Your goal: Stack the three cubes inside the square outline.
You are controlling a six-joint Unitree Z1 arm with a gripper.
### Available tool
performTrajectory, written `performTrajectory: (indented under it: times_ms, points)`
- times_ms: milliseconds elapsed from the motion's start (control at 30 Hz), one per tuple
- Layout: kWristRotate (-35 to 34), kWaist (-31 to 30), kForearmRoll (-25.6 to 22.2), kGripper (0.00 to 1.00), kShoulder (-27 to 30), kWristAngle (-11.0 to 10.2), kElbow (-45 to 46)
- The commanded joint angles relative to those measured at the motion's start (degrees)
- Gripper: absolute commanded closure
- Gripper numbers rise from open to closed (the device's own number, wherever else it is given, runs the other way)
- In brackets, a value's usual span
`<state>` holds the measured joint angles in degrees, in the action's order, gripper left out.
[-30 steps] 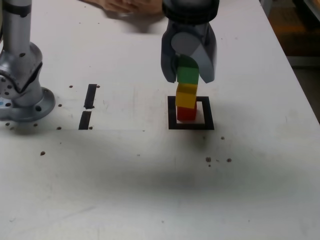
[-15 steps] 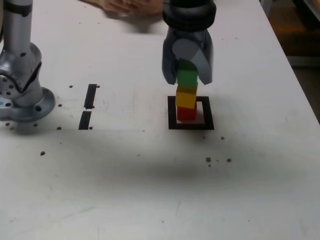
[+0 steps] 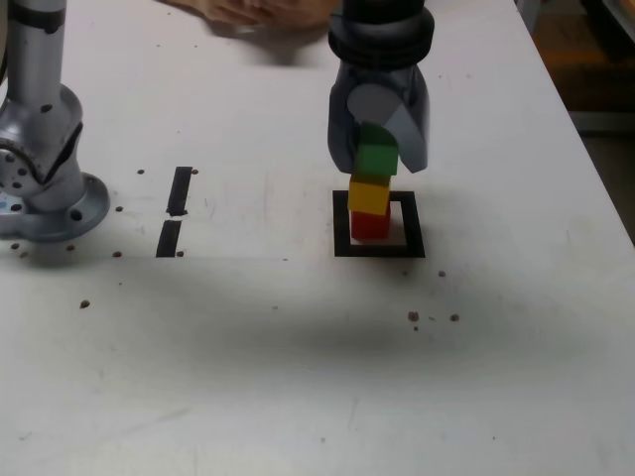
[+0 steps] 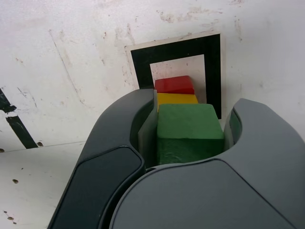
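Gripping the solid green cube [image 4: 190, 126] between its two curved grey fingers, the claw [image 3: 379, 167] hovers over the square outline of black tape [image 3: 415, 238]. Below the claw, the yellow cube [image 3: 369, 195] sits on top of the red cube [image 3: 371, 226], which stands on the tabletop [image 3: 268, 347] inside that outline. Whether green touches yellow, I cannot tell. Well apart from the claw, toward the exterior view's left, lie two short black tape strips [image 3: 180, 190].
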<state>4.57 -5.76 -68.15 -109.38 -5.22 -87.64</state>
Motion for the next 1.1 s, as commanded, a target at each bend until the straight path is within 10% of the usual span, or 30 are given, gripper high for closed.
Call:
performTrajectory:
  times_ms: [0,567,1067]
  points:
    - [0.00,0.03,-0.06,0.50,-0.01,-0.06,0.47]
    - [0.06,0.00,-0.22,0.15,1.38,1.71,1.05]
    - [-3.01,-0.92,-11.57,0.11,13.48,0.24,3.92]
